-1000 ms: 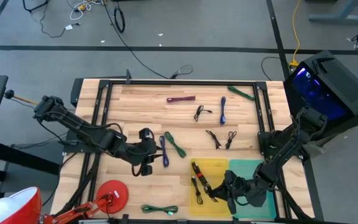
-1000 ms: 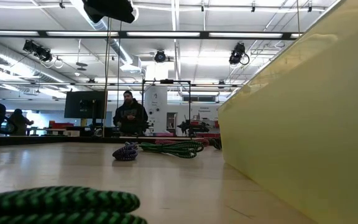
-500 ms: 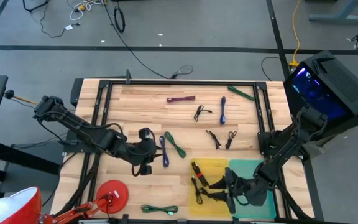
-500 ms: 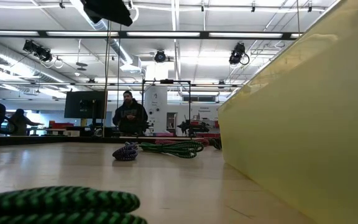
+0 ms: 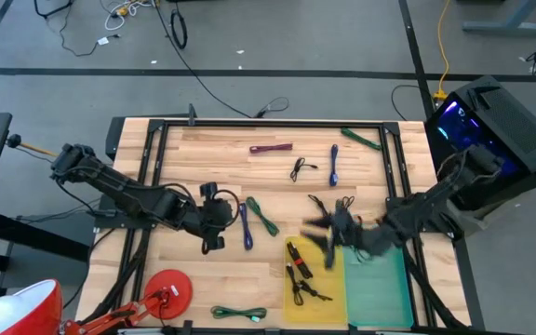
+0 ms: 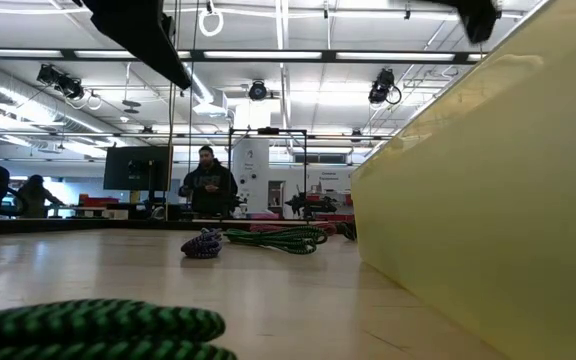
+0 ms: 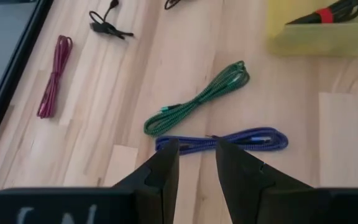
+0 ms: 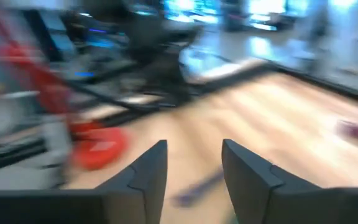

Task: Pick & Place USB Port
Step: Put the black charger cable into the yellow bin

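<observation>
My left gripper (image 5: 226, 221) (image 7: 196, 146) is open and sits just left of the coiled blue cable (image 5: 246, 225) (image 7: 229, 140), which lies flat on the wood beside a green cable (image 5: 263, 217) (image 7: 197, 102). My right gripper (image 5: 328, 228) (image 8: 194, 152) is open and empty. It shows blurred above the table near the far edge of the yellow bin (image 5: 324, 249). Black cables with a red tie (image 5: 301, 270) lie inside that bin. The teal bin (image 5: 375, 279) stands beside it on its right.
More cables lie about the table: maroon (image 5: 271, 147), blue (image 5: 333, 163), green (image 5: 361, 138), black ones (image 5: 302, 167) (image 5: 345, 203), and a green one (image 5: 238, 314) at the near edge. A red disc (image 5: 168, 288) sits near left. A person (image 6: 208, 185) stands beyond the table.
My right gripper has risen out of the yellow bin and swung fast toward the far edge and the left, blurred in motion. The black cables have stayed in the bin. My left arm has shifted a little beside the blue cable.
</observation>
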